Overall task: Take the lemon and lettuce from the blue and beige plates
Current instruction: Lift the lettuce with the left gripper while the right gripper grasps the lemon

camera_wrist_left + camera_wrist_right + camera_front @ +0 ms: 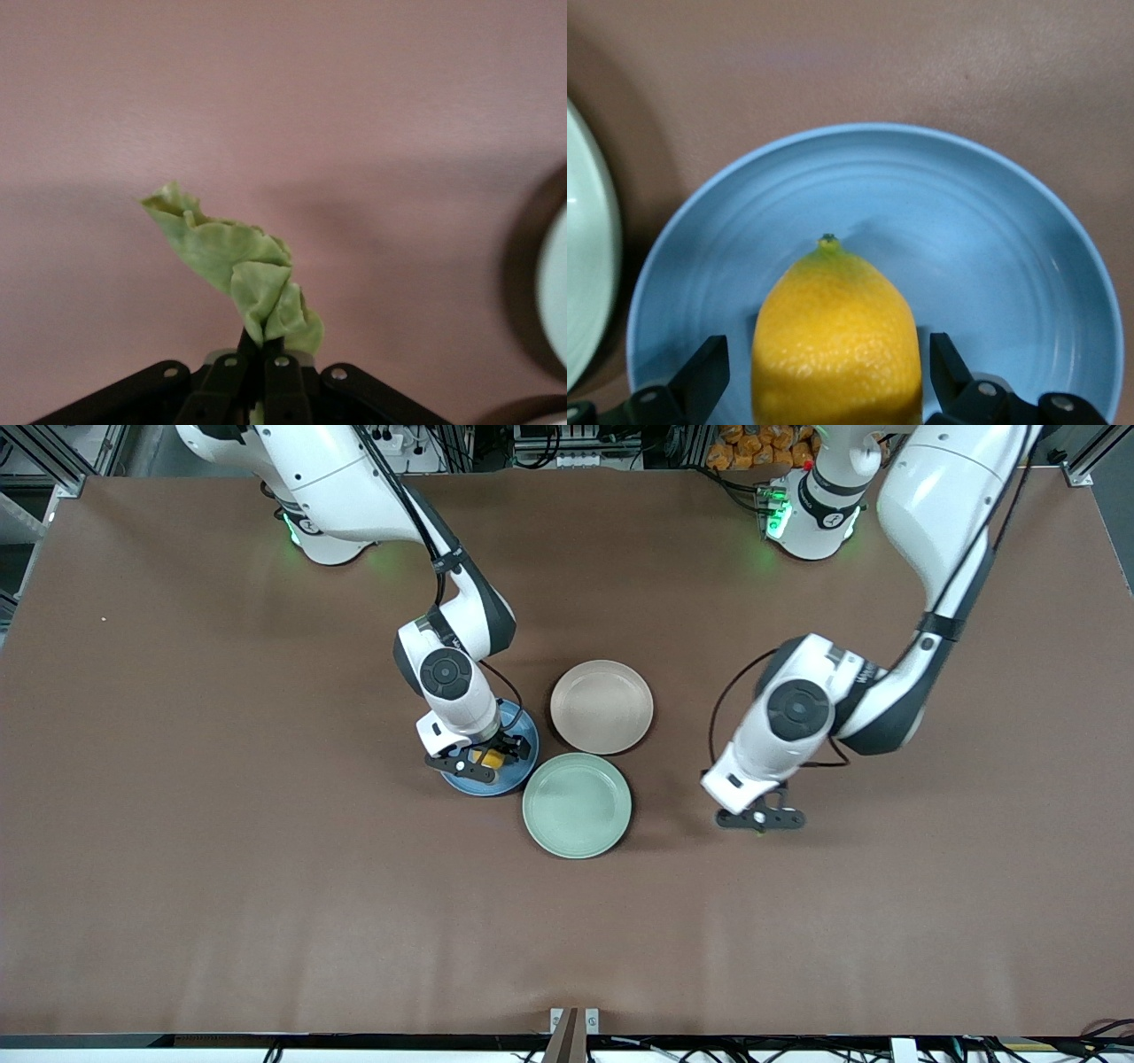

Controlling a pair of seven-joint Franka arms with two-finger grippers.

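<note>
The lemon [837, 341] is found on the blue plate [520, 766], between the right claw's [487, 759] spread fingers. Relative to that plate, the beige plate [602, 707] is set farther from the front camera, the mint plate [577, 806] nearer, both toward the left arm's end. The lettuce [244, 270] is pinched by the left claw [762, 820] over bare tabletop [266, 912].

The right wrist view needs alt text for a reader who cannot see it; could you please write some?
A yellow lemon sits on the blue plate between the open fingers of the right gripper. The mint-green plate shows at the edge, on the brown table.
</note>
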